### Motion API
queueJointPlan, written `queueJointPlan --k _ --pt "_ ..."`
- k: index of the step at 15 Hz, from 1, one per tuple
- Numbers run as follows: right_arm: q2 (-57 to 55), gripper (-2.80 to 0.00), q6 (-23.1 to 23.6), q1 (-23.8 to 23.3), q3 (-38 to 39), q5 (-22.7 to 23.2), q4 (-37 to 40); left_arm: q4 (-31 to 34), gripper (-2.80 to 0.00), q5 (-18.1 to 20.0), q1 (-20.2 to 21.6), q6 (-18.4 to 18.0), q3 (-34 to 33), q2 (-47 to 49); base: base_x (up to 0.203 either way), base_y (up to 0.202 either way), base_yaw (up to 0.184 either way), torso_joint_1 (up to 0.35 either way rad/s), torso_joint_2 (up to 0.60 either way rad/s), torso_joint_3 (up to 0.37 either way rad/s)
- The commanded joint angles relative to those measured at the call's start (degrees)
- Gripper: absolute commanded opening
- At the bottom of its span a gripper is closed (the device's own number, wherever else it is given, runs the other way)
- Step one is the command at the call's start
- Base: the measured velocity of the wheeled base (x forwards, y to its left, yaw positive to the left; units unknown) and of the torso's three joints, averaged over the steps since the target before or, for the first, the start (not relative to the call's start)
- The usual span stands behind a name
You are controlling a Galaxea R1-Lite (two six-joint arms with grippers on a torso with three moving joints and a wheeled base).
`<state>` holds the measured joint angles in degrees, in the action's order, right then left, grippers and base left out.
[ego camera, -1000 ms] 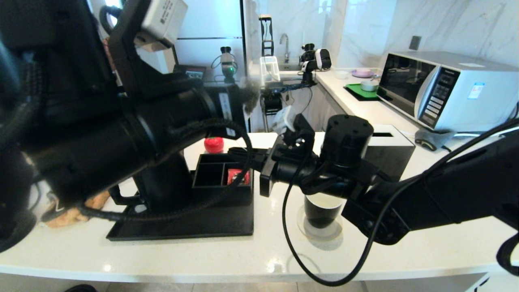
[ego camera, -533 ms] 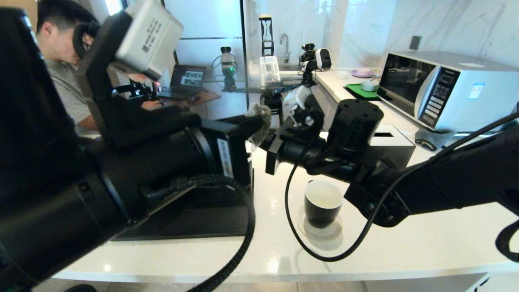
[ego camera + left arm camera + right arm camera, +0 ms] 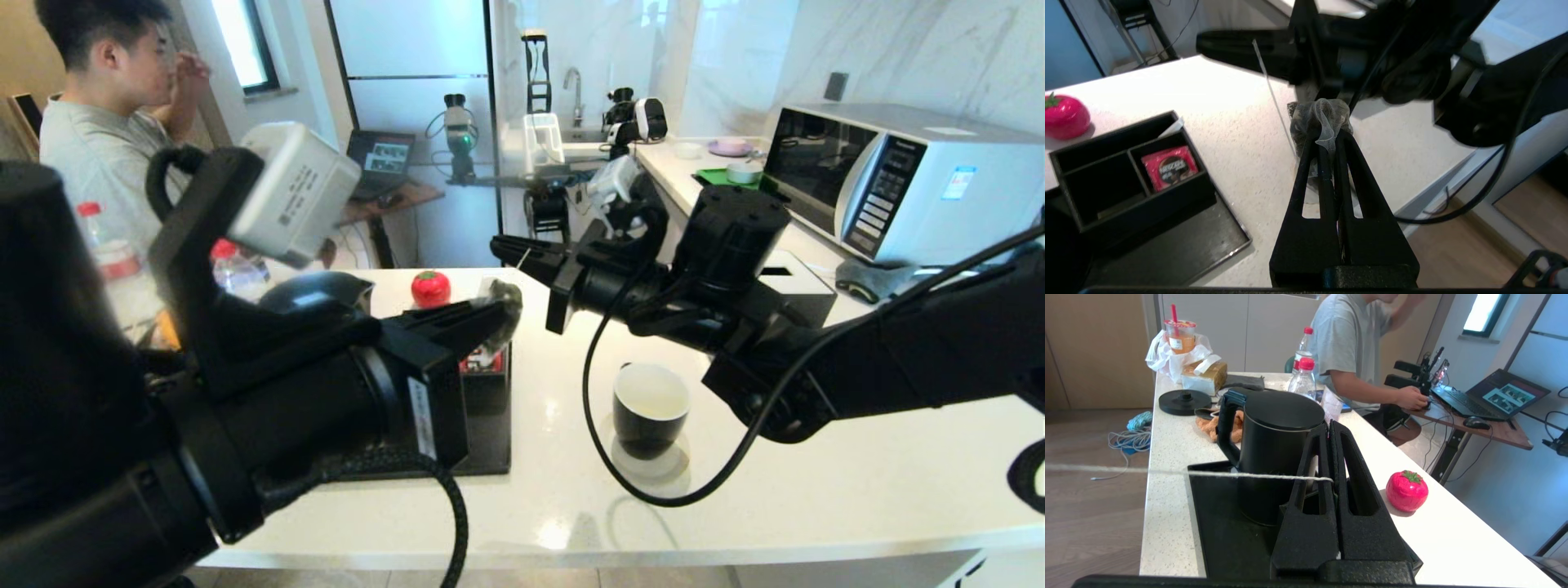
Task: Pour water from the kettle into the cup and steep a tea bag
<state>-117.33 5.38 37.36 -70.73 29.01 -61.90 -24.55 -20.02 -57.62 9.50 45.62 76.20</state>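
Claws share one tea bag (image 3: 1318, 122) at frame centre: left claw (image 3: 1327, 136) clamps the pouch, right claw (image 3: 1329, 435) pinches its string; next, presumably, lowering into the cup (image 3: 651, 406).

White counter (image 3: 857, 490), marble wall (image 3: 898, 49), wood floor (image 3: 1090, 522)

Kettle (image 3: 1274, 449): tall matte black, lid on, upright on black tray (image 3: 1216, 522) nr worktop's left end, handle facing away from the red tomato-shaped thing.

Cup (image 3: 651, 408): glossy black, white inside, upright, mid-worktop twd front edge, right of tray.

Tea bag (image 3: 1319, 122): greyish mesh pouch, crumpled, held in air above worktop; white string (image 3: 1241, 474) pulled taut.
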Motion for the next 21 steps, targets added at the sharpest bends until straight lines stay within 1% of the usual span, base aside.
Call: queueJointPlan --k 1,5,10,12,13,19,21 --pt "0.2 -2.80 0.1 0.0 -0.4 0.2 -0.3 -0.1 -2.80 0.0 0.6 0.1 -1.2 0.0 0.000 0.000 0.000 0.000 0.00 0.000" --pt "0.2 -2.80 0.0 -0.1 -0.9 0.2 -0.3 -0.2 -2.80 0.2 2.8 0.1 -2.1 1.8 0.000 0.000 0.000 0.000 0.00 0.000" --pt "0.2 -2.80 0.0 -0.3 -0.9 0.2 -0.5 -0.7 -2.80 0.3 3.2 0.2 -0.3 4.3 0.000 0.000 0.000 0.000 0.00 0.000" --pt "0.2 -2.80 0.1 -0.3 -0.9 0.2 -0.5 -0.8 -2.80 0.3 4.1 0.2 0.7 5.3 0.000 0.000 0.000 0.000 0.00 0.000" --pt "0.2 -2.80 0.1 -0.3 -0.9 0.2 -0.5 -0.8 0.00 0.3 4.2 0.2 1.1 5.8 0.000 0.000 0.000 0.000 0.00 0.000" --pt "0.7 -2.80 0.1 -0.3 -0.9 0.2 -0.5 -0.8 0.00 0.2 4.5 -0.1 2.3 6.7 0.000 0.000 0.000 0.000 0.00 0.000" --pt "0.9 -2.80 0.1 -0.3 -0.9 0.2 -0.5 -0.8 0.00 0.0 4.4 -0.8 2.1 6.5 0.000 0.000 0.000 0.000 0.00 0.000"
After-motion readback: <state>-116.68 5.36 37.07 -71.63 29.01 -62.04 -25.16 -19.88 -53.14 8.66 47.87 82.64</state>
